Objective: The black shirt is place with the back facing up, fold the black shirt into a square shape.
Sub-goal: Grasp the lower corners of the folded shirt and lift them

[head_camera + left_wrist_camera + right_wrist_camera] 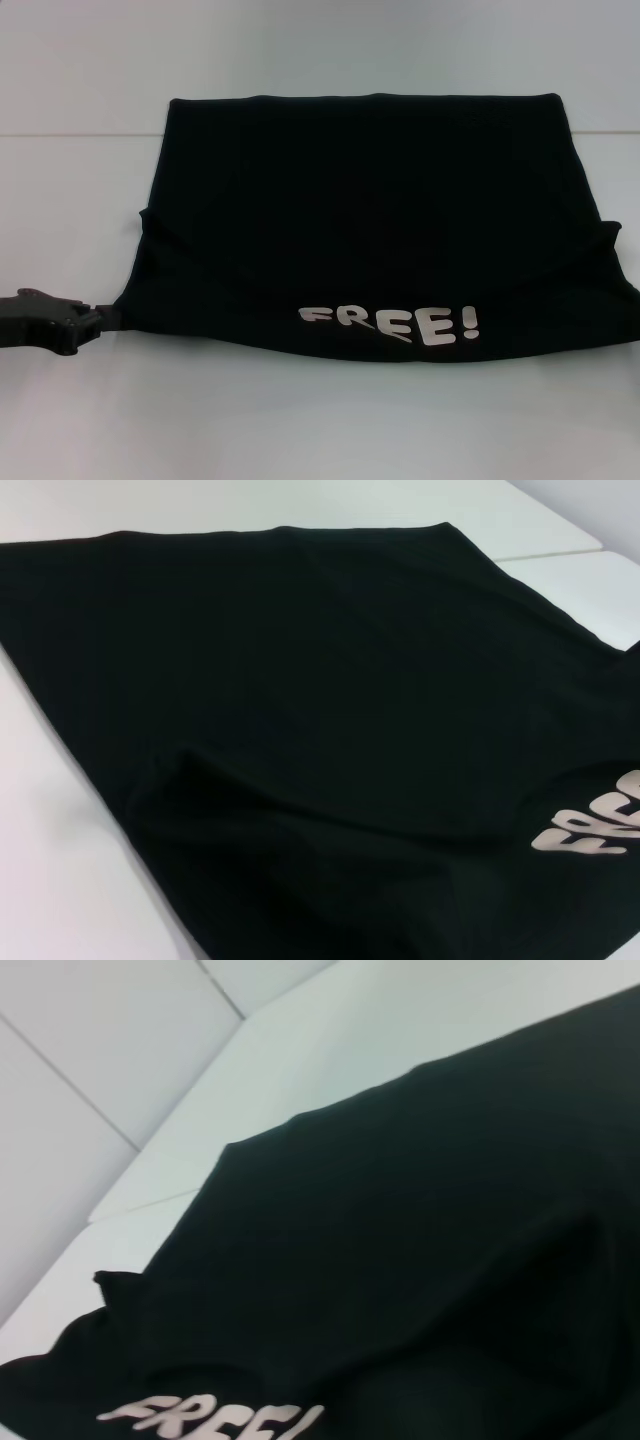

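Black shirt (370,210) lies folded on the white table (80,80), "FREE!" lettering (392,324) along its near edge. Left claw (98,320) clamps the shirt's near-left corner; right claw unseen.

Matt soft cloth black shirt (370,210) (pale flat-printed lettering (390,325)), smooth white table (300,430), faintly glossy

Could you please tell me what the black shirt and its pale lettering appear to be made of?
The plain black short-sleeved shirt looks like soft matte knit fabric, perhaps cotton: it drapes in gentle folds without shine. Its pale "FREE!" lettering seems a flat printed or heat-pressed film; which is unclear.
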Available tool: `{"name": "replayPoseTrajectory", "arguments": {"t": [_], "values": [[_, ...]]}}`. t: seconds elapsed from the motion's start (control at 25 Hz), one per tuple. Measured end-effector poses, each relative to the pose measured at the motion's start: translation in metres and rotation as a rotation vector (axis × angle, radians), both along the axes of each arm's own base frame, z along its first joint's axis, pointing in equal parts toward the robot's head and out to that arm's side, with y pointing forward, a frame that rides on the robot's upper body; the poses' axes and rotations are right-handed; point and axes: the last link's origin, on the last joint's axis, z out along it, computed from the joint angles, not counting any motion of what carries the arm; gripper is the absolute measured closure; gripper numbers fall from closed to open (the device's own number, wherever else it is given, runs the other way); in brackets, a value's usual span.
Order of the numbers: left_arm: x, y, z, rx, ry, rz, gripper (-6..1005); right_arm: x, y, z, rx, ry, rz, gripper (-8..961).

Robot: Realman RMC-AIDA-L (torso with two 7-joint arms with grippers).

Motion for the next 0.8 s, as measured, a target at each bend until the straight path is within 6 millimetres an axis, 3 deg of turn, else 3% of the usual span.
{"name": "replayPoseTrajectory", "arguments": {"t": [0.8], "values": [[0.0027, 0.0001, -0.0045, -0.014, -0.022, -0.011, 995, -0.0045, 0.0058, 0.0025, -0.002, -0.008, 0.022, 926]]}}
